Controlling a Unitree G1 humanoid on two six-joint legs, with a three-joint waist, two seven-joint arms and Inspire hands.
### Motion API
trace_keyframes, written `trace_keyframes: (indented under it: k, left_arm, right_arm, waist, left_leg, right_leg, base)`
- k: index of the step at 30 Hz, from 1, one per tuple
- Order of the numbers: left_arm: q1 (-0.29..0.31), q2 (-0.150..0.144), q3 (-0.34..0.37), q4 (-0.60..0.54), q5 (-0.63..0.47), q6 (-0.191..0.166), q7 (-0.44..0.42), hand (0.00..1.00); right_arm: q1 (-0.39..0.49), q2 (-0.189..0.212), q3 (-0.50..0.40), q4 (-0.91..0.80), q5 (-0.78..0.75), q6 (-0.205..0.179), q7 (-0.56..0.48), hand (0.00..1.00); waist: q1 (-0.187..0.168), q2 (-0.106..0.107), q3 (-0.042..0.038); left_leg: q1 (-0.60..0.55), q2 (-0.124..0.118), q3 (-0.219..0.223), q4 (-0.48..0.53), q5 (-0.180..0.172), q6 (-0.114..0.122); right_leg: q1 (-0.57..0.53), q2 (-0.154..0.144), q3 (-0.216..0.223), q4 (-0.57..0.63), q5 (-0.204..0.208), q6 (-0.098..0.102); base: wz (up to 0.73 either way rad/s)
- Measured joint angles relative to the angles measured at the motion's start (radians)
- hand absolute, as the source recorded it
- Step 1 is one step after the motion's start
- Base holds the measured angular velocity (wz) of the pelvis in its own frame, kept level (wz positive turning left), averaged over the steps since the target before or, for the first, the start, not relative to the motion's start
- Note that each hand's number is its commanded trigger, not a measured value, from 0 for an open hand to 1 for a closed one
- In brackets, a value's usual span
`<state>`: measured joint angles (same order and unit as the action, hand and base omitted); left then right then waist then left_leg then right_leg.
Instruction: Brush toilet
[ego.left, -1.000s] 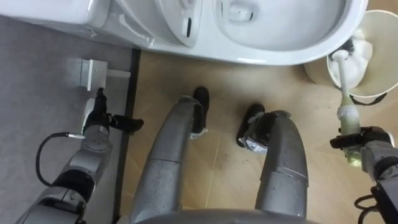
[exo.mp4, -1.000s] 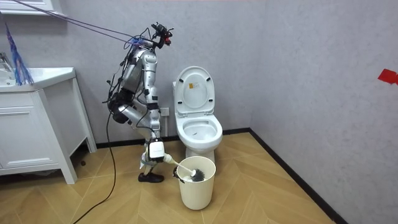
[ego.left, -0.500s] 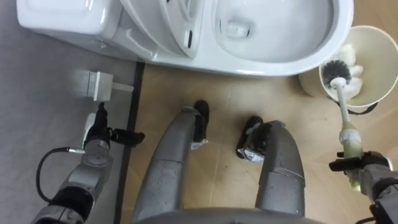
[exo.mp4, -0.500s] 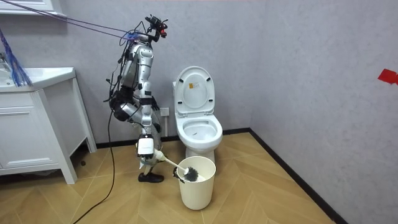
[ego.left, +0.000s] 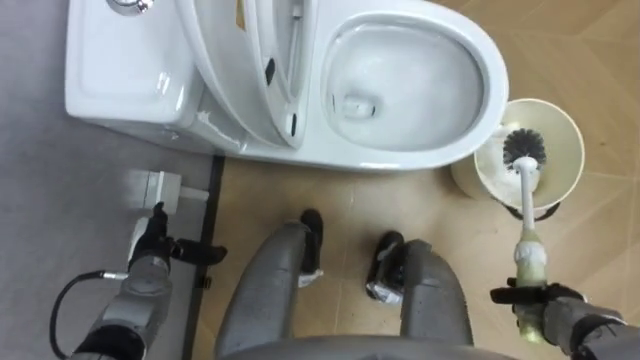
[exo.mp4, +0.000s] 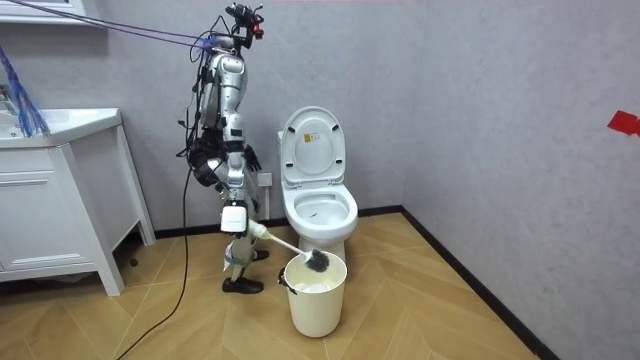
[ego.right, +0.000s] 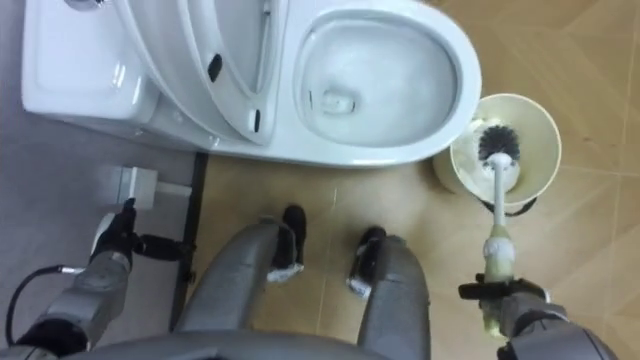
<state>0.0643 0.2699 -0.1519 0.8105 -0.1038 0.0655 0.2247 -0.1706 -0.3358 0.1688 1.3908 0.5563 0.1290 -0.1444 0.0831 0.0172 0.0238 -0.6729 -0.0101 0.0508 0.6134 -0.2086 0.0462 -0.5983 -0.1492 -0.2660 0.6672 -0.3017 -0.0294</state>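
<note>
Toilet brush (ego.left: 524, 195) head over bin (ego.left: 571, 128), handle end hidden in right hand (ego.left: 556, 312)

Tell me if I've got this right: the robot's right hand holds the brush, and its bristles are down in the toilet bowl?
Not quite. The right hand does hold the brush, but its bristles are at the mouth of the bucket, not in the toilet bowl; the left eye view shows it.
</note>
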Motion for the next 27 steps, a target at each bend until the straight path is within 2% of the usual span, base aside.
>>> trace_keyframes:
  k: [2,5,6,8,12,16,23,25,27]
  left_arm:
    - [0.033,0.000,0.022,-0.015,0.000,-0.003,-0.003,0.00]
    - [0.087,-0.001,0.044,-0.013,0.029,-0.007,-0.023,0.00]
    - [0.113,-0.001,0.053,-0.017,0.031,-0.010,-0.024,0.00]
    - [0.172,-0.005,0.082,-0.048,0.036,-0.009,-0.025,0.00]
    - [0.264,-0.030,0.116,-0.134,0.052,-0.009,-0.042,0.00]
    - [0.359,-0.049,0.164,-0.243,0.077,-0.008,-0.058,0.00]
    - [0.400,-0.061,0.191,-0.324,0.168,-0.010,-0.058,0.00]
    - [0.409,-0.066,0.193,-0.337,0.226,-0.014,-0.039,0.00]
    - [0.440,-0.084,0.215,-0.408,0.296,-0.013,-0.032,0.00]
  right_arm:
    - [0.018,0.002,-0.037,-0.020,-0.005,-0.003,0.004,1.00]
    - [0.041,0.009,-0.065,-0.041,-0.006,-0.012,0.006,1.00]
    - [0.061,0.014,-0.065,-0.057,-0.006,-0.017,0.005,1.00]
    - [0.114,0.029,-0.067,-0.098,-0.008,-0.025,0.003,1.00]
    - [0.155,0.040,-0.076,-0.122,-0.042,-0.025,0.002,1.00]
    - [0.186,0.042,-0.095,-0.183,-0.083,-0.023,0.003,1.00]
    - [0.193,0.044,-0.112,-0.249,-0.136,-0.029,0.011,1.00]
    - [0.196,0.046,-0.112,-0.275,-0.173,-0.036,0.011,1.00]
    - [0.195,0.049,-0.113,-0.281,-0.208,-0.044,0.006,1.00]
  waist:
    - [-0.010,-0.003,-0.0026]
    - [-0.005,-0.014,-0.0050]
    - [-0.003,-0.022,-0.0107]
    - [-0.004,-0.038,-0.0166]
    - [0.004,-0.045,-0.0187]
    - [0.004,-0.047,-0.0197]
    - [0.027,-0.045,-0.0177]
    - [0.045,-0.044,-0.0183]
    - [0.053,-0.048,-0.0180]
  left_leg:
    - [0.049,-0.001,-0.008,-0.023,-0.001,-0.002]
    - [0.143,-0.001,-0.009,-0.072,-0.002,-0.005]
    - [0.178,-0.001,-0.009,-0.094,-0.002,-0.006]
    - [0.251,-0.002,-0.014,-0.136,-0.001,-0.009]
    - [0.335,0.004,-0.018,-0.167,-0.010,-0.014]
    - [0.408,-0.001,-0.037,-0.204,-0.012,-0.016]
    - [0.486,-0.005,-0.058,-0.228,-0.021,-0.024]
    - [0.503,-0.004,-0.062,-0.236,-0.023,-0.028]
    - [0.508,-0.004,-0.064,-0.235,-0.024,-0.029]
  right_leg:
    - [0.057,0.002,-0.012,-0.030,-0.002,0.004]
    - [0.155,0.015,-0.014,-0.090,0.001,0.012]
    - [0.192,0.016,-0.022,-0.114,0.002,0.013]
    - [0.280,0.020,-0.045,-0.168,0.005,0.018]
    - [0.391,0.047,-0.048,-0.254,0.016,0.031]
    - [0.487,0.052,-0.082,-0.328,0.029,0.037]
    - [0.584,0.063,-0.108,-0.388,0.031,0.042]
    - [0.604,0.064,-0.116,-0.394,0.029,0.040]
    - [0.613,0.063,-0.120,-0.393,0.025,0.039]
  base:
    - [0.17]
    - [0.02]
    - [0.06]
    - [0.18]
    - [0.14]
    - [0.13]
    - [0.12]
    - [0.03]
    - [0.09]
